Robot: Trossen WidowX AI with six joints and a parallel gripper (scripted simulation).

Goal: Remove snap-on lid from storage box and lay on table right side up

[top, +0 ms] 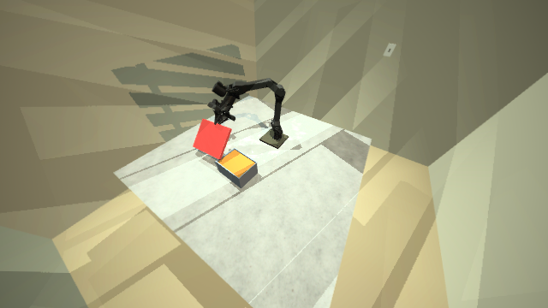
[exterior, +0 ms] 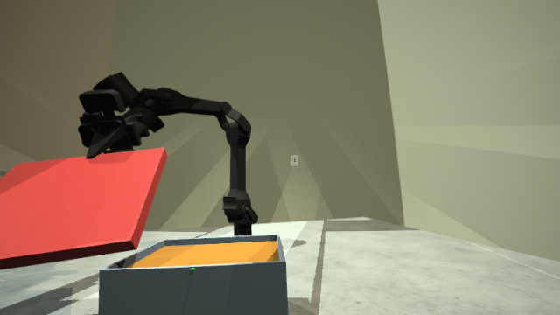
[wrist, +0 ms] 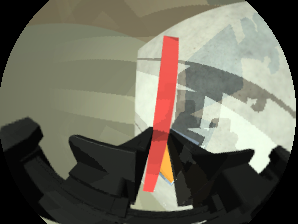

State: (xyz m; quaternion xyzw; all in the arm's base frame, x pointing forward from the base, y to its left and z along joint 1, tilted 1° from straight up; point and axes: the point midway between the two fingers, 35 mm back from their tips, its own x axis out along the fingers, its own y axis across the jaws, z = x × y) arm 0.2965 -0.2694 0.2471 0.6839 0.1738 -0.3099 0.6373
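Observation:
The red square lid (top: 211,139) (exterior: 83,206) (wrist: 167,80) is in the air, steeply tilted, off to the left of the box in the top and exterior views. My gripper (top: 218,122) (exterior: 109,153) (wrist: 159,131) is shut on its upper edge, and the lid hangs down from the fingers. The storage box (top: 249,176) (exterior: 192,293) is grey with an orange inside. It stands upright and open on the table. In the wrist view a bit of the orange inside (wrist: 166,165) shows beside the lid, between the fingers. The lid's underside is mostly hidden.
The pale table (top: 274,214) (exterior: 416,271) carries the box and the arm's base plate (top: 274,139), which is behind the box and to the right of the lid in the top view. The table's left edge runs beyond the lid. Walls stand behind the table.

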